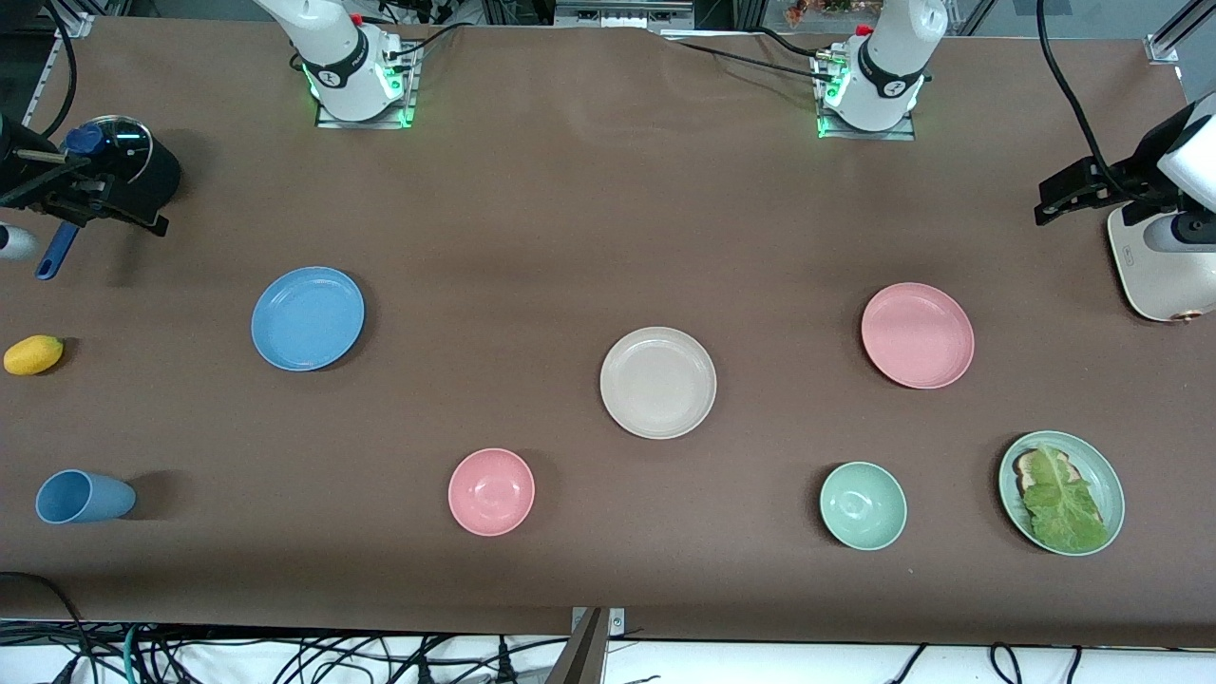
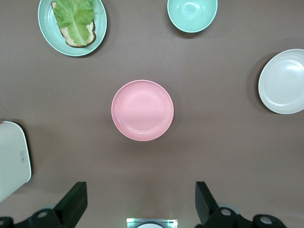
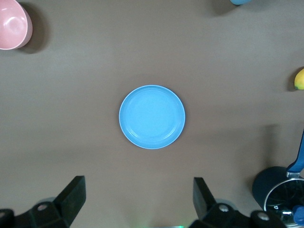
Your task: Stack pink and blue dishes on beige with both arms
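Observation:
The pink plate [image 1: 917,334] lies toward the left arm's end of the table, and the blue plate [image 1: 307,317] toward the right arm's end. Between them, a little nearer the front camera, sits the beige plate [image 1: 657,382]. All three lie flat and apart. In the left wrist view my left gripper [image 2: 140,204] hangs open and empty high over the bare cloth between its base and the pink plate [image 2: 142,110]. My right gripper [image 3: 140,202] is likewise open and empty, high up near the blue plate [image 3: 152,117]. Both grippers show in the front view.
Nearest the front camera stand a blue cup [image 1: 81,497], a pink bowl [image 1: 491,491], a green bowl [image 1: 863,505] and a green plate with lettuce [image 1: 1102,465]. A yellow fruit [image 1: 33,354] and a black pot [image 1: 133,171] sit at the right arm's end, a white appliance [image 1: 1154,271] at the left arm's.

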Controlling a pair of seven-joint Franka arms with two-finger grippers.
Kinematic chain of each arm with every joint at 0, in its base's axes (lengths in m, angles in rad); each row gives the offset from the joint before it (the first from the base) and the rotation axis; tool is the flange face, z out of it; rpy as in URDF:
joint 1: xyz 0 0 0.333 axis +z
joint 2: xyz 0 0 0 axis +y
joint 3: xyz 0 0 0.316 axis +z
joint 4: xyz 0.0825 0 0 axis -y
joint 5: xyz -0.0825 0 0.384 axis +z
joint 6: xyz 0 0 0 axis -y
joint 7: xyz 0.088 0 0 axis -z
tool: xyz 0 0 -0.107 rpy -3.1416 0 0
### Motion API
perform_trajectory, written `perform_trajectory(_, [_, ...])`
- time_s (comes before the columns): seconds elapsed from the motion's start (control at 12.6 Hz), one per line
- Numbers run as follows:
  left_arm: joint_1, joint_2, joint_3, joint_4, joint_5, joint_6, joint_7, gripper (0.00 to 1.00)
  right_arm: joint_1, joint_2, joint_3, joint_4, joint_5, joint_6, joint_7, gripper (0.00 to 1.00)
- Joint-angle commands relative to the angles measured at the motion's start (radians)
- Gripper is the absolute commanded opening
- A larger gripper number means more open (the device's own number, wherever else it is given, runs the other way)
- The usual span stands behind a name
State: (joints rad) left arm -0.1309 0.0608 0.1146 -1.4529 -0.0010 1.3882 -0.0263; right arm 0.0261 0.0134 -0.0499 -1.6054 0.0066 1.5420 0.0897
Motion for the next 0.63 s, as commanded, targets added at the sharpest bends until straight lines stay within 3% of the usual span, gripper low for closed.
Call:
perform_trajectory(0.0, [-0.006, 0.014, 0.004, 0.037, 0.015, -0.028, 0.012, 1.00, 0.003, 0.010, -0.004, 0.025, 0.012, -0.017, -0.002, 1.00])
perform_trajectory(0.56, [-0.006, 0.016, 0.004, 0.037, 0.007, -0.028, 0.014, 1.00, 0.003, 0.010, -0.004, 0.025, 0.012, -0.019, -0.004, 1.00])
